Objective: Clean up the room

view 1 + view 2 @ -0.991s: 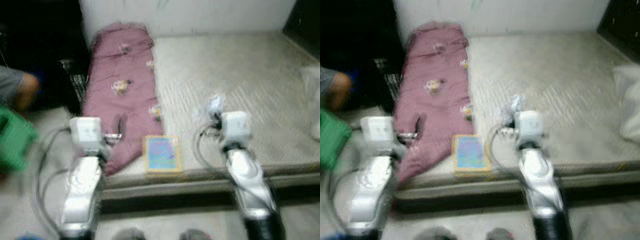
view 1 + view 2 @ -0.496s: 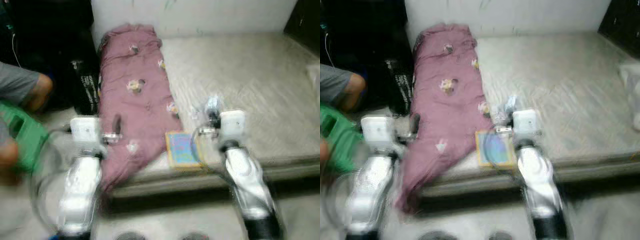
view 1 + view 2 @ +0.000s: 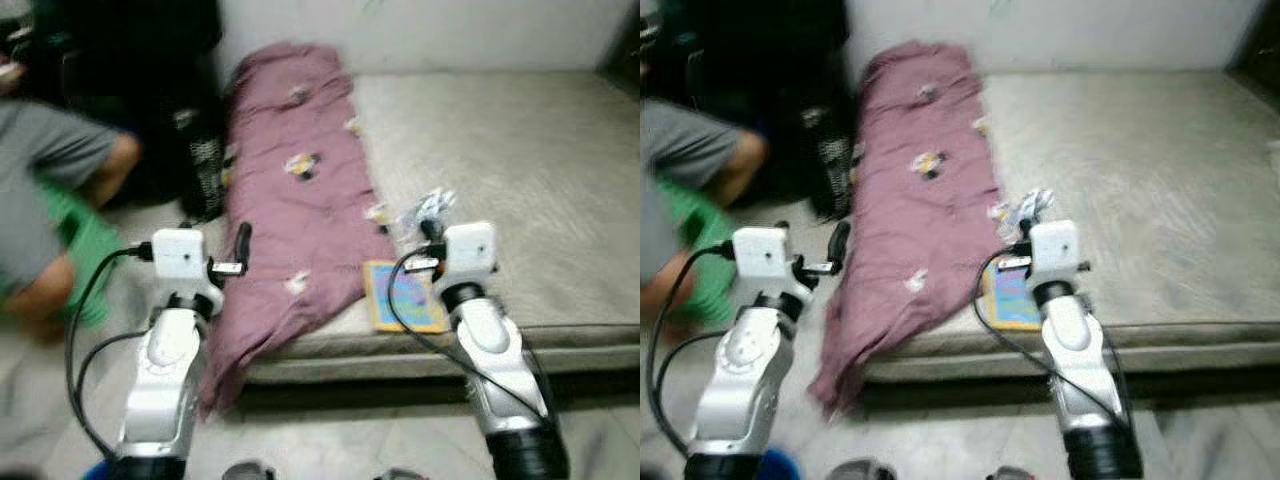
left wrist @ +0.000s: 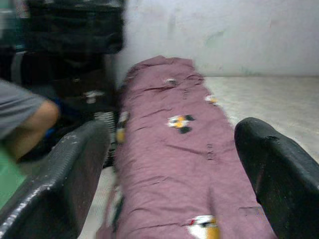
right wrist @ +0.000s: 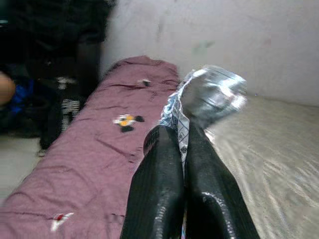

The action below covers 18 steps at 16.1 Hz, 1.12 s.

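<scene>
Right hand (image 5: pixel 182 149): fingers clamped on a crumpled silver wrapper (image 5: pixel 209 94), held above the mattress (image 3: pixel 520 150) near its front edge. Left hand (image 4: pixel 169 164): fingers spread apart, empty, beside the maroon quilt (image 3: pixel 300 190) along the mattress's left side. Colourful book (image 3: pixel 405 296): flat at the mattress's front edge. Person (image 3: pixel 50 210): seated left of the mattress.

Camera swung left; person (image 3: pixel 45 215) now more in view.

Blanket (image 3: pixel 300 190) — mauve-pink, scattered small yellow, black and white motifs. Mattress (image 3: pixel 520 170) — pale grey-beige, faint woven pattern. Book (image 3: pixel 405 296) — yellow border, blue-and-pink cover. Wrapper (image 5: pixel 209 94) — shiny silver. Stool (image 3: pixel 85 250) — green.
</scene>
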Available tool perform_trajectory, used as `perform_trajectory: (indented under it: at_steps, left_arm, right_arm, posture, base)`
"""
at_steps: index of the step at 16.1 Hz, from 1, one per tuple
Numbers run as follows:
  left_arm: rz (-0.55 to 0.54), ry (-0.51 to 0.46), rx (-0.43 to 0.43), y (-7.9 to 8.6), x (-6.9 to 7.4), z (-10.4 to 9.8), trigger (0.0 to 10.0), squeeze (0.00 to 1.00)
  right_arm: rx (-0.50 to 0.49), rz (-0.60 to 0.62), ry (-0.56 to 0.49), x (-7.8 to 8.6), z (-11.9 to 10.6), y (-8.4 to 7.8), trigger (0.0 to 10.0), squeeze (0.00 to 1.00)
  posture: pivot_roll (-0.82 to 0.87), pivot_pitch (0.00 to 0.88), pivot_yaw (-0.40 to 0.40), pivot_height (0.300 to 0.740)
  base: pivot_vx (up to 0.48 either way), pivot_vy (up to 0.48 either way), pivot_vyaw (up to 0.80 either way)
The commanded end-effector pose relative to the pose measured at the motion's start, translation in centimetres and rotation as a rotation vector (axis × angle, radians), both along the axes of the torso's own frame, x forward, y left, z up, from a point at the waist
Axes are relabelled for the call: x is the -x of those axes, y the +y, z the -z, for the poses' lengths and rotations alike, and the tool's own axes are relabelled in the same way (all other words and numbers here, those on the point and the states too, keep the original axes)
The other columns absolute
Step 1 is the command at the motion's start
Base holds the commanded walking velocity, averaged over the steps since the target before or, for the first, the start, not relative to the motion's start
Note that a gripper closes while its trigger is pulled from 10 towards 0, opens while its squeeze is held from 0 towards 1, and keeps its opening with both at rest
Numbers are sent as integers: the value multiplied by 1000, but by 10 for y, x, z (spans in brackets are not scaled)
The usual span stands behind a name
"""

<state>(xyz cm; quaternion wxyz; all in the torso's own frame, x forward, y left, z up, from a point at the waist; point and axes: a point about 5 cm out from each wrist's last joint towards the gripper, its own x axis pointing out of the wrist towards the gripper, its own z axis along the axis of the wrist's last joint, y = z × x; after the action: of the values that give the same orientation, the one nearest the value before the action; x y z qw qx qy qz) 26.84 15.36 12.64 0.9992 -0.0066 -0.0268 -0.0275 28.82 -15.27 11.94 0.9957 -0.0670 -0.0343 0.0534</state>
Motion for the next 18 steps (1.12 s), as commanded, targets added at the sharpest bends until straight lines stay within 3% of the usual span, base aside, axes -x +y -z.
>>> perform_trajectory:
  at_steps: [1,5,18]
  left_arm:
    - [-11,2,-12,3,-1,0,10000,0]
    - [3,12,7,-4,1,3,10000,0]
    - [-19,25,-9,-1,2,6,10000,0]
  right_arm:
    - [-3,-8,-17,-2,-4,2,10000,0]
    - [-5,-28,-19,-3,-4,4,10000,0]
    - [-24,-55,-32,-10,-9,6,10000,0]
  posture:
    - [-45,0,22,740]
    - [-48,0,22,740]
    - [-45,0,19,740]
  base:
    - [0,0,800]
    - [0,0,800]
    - [0,0,800]
